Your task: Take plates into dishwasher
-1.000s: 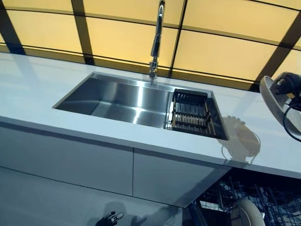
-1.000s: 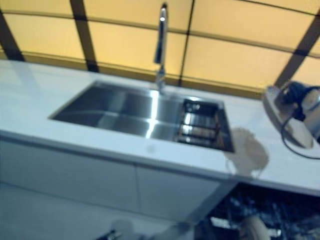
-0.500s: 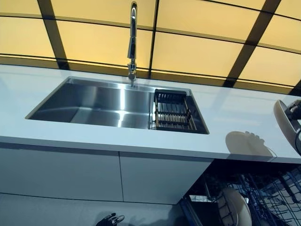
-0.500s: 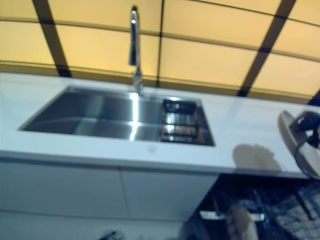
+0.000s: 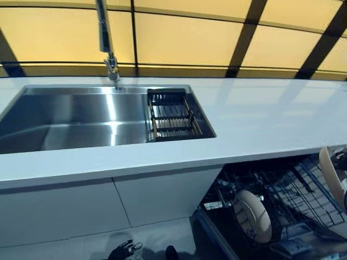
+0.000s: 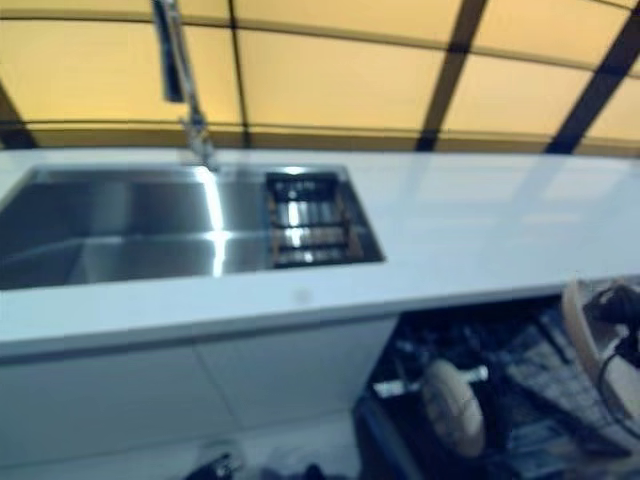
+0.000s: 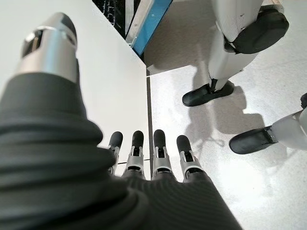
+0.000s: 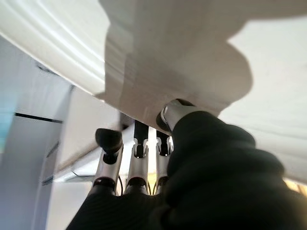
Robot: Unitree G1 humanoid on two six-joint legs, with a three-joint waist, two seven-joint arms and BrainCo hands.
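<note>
At the far right my right hand is shut on a white plate, held on edge just below the counter's front edge. It hangs over the right part of the open dishwasher's dark wire rack. In the right wrist view the plate fills the upper right part of the frame, with my thumb pressed on its face and the fingers curled behind it. A second white plate stands upright in the rack. My left hand hangs open and empty low by the white cabinet front.
A white counter runs across, with a steel sink at left, a tap behind it and a dark drying rack in its right end. White cabinet doors lie below. The dishwasher's blue-edged frame stands beside my left hand.
The camera has swung right and down, bringing the open dishwasher into view. My right hand has brought the plate down from above the counter to below its edge, over the rack.
</note>
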